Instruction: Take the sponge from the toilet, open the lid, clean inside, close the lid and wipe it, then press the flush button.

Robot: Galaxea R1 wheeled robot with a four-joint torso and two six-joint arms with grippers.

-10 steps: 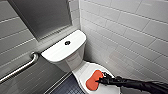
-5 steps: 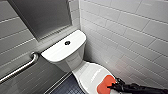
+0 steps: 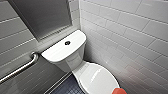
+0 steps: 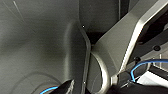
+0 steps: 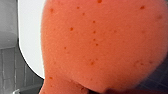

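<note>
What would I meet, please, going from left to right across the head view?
Grab bar → flush button → lid → sponge.

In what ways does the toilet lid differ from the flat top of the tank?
The lid is oval; the tank top is roughly rectangular. The tank top carries the dark flush button; the lid has none. The lid lies lower than the tank top. Both are white and glossy.
</note>
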